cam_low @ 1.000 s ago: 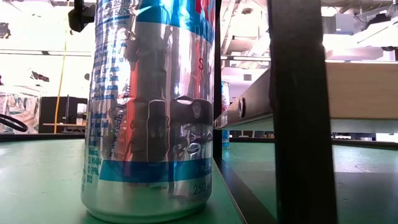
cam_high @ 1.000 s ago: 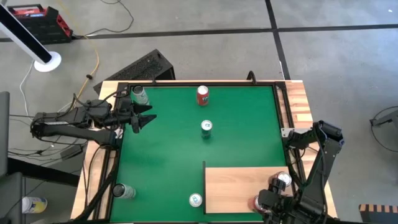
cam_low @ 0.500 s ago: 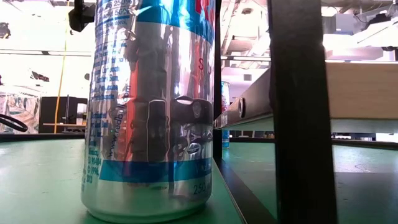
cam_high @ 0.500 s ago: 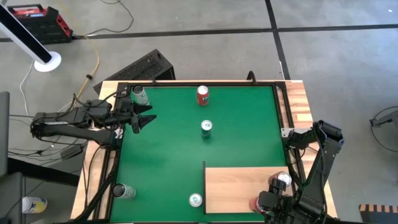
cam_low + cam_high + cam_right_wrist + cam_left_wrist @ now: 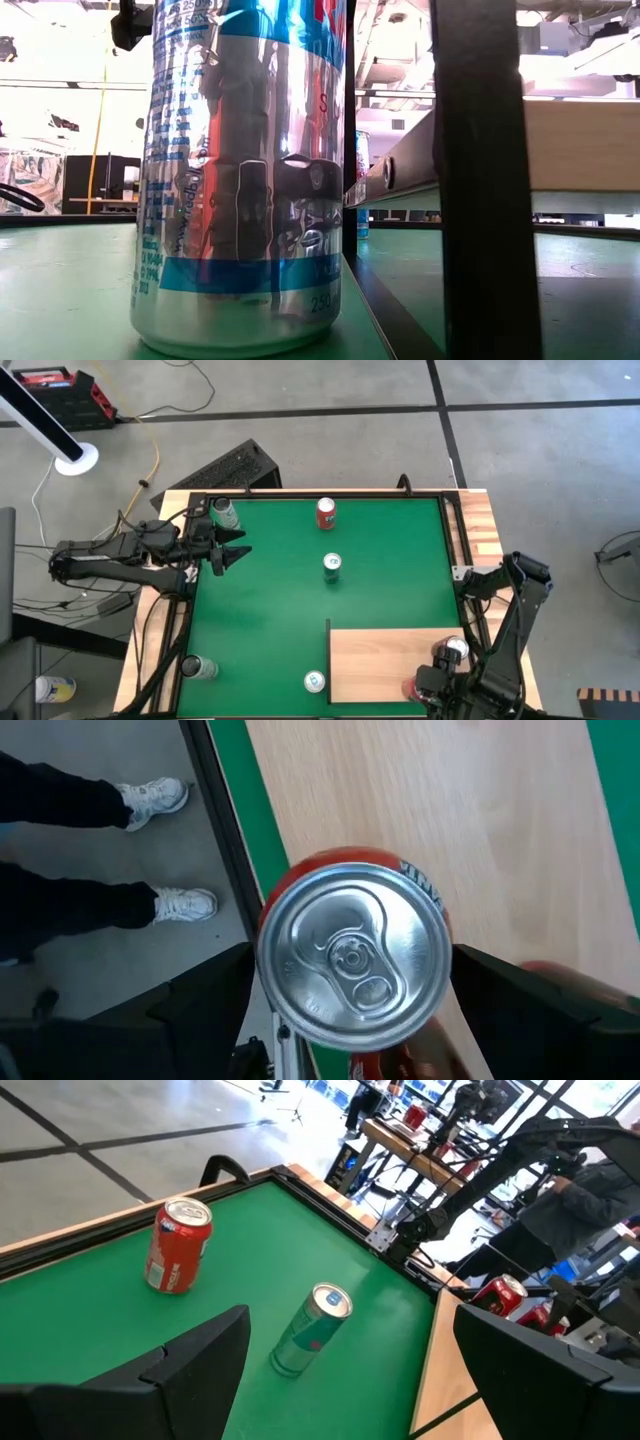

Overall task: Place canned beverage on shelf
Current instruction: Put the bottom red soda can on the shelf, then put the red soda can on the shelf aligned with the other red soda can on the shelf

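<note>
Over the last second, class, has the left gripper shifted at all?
No. In the high view the left gripper sits open at the same spot beside the silver can, by the table's left edge.

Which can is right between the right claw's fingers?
The red can on the shelf, at the table's near right corner. Most of the other cans stand out on the green mat.
</note>
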